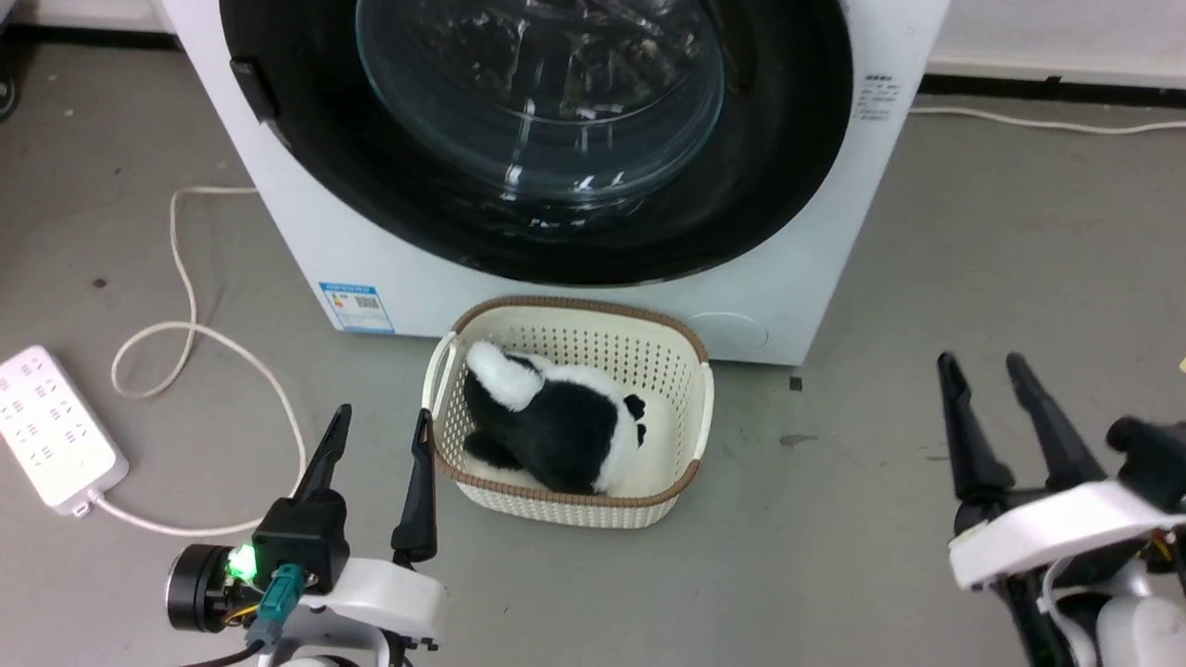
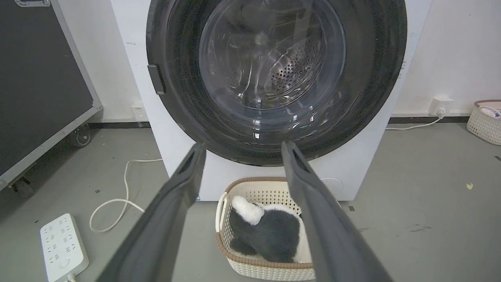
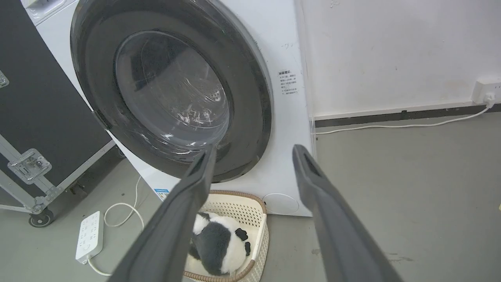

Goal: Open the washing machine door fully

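The left pincer [image 1: 383, 415] and right pincer [image 1: 979, 359], both released and empty, hover either side of a basket [image 1: 690, 435], the far washing machine door [image 1: 778, 167] shut.

The basket [image 1: 574, 505] sits on the floor [image 1: 1019, 241] just before the washer [image 1: 788, 306], under its door [image 1: 788, 139]. A toy [image 1: 556, 431] lies in it. My left claw [image 1: 384, 411] is beside it, my right claw [image 1: 980, 358] far right. A power strip [image 1: 51, 426] lies far left.

Cream lattice basket [image 1: 574, 306] w/ brown rim on grey floor [image 1: 973, 232], b&w plush toy [image 1: 556, 431] inside, white power strip [image 1: 51, 431] w/ looping cord [image 1: 213, 191] to left, black wheeled case [image 2: 35, 78], 2nd basket [image 2: 485, 125] nr wall socket [image 2: 441, 105]
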Available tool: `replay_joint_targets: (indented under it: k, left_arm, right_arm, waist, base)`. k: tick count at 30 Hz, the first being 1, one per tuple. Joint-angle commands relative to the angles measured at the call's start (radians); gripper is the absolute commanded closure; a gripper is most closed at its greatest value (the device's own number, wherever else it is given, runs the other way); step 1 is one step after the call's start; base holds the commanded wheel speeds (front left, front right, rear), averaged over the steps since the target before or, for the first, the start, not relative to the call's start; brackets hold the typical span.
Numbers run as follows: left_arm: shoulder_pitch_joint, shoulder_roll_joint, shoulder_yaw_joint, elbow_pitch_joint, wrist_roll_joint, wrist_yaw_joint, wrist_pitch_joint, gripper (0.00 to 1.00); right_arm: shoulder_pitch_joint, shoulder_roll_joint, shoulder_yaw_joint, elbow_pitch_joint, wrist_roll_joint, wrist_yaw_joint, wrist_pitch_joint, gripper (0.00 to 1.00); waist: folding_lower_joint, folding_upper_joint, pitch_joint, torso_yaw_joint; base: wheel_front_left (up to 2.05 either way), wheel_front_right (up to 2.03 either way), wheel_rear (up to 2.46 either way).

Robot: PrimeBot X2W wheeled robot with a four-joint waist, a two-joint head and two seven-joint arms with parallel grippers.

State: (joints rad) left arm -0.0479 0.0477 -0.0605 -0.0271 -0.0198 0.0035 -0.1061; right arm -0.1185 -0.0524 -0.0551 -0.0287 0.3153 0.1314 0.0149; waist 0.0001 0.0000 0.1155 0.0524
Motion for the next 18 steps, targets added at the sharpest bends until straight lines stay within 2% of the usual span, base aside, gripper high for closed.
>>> replay_joint_targets:
  k: [1, 2, 3, 4, 10, 18]
  left_arm:
    - [-0.018, 0.001, -0.009, -0.005, -0.001, 0.007, -0.010, 0.00]
    - [-0.021, 0.001, -0.011, -0.007, -0.002, 0.007, -0.012, 0.00]
    - [-0.023, 0.001, -0.014, -0.008, -0.003, 0.008, -0.014, 0.00]
    - [-0.026, 0.001, -0.016, -0.010, -0.004, 0.009, -0.016, 0.00]
    - [-0.040, 0.001, -0.030, -0.018, -0.012, 0.014, -0.029, 0.00]
    - [-0.061, 0.001, -0.051, -0.029, -0.024, 0.023, -0.045, 0.00]
  right_arm:
    - [-0.028, -0.002, -0.010, -0.007, 0.028, 0.000, 0.007, 0.00]
    - [-0.038, -0.002, -0.016, -0.006, 0.041, 0.000, 0.014, 0.53]
    - [-0.048, -0.002, -0.021, -0.006, 0.054, 0.000, 0.021, 0.89]
    - [-0.059, -0.003, -0.026, -0.006, 0.067, 0.000, 0.028, 1.00]
    - [-0.137, -0.002, -0.082, 0.017, 0.169, 0.000, 0.079, 1.00]
    - [-0.296, 0.000, -0.195, 0.107, 0.288, 0.000, 0.178, 1.00]
  waist:
    - [-0.0001, 0.0000, 0.013, 0.009]
    - [-0.0001, 0.0000, 0.018, 0.012]
    - [-0.0001, 0.0000, 0.024, 0.016]
    - [-0.0001, 0.0000, 0.029, 0.019]
    - [-0.0001, 0.0000, 0.064, 0.044]
    - [-0.0001, 0.0000, 0.118, 0.082]
  base:
    - [0.00, 0.00, 0.00]
    - [0.00, 0.00, 0.00]
    - [0.00, 0.00, 0.00]
    - [0.00, 0.00, 0.00]
    - [0.00, 0.00, 0.00]
    - [0.00, 0.00, 0.00]
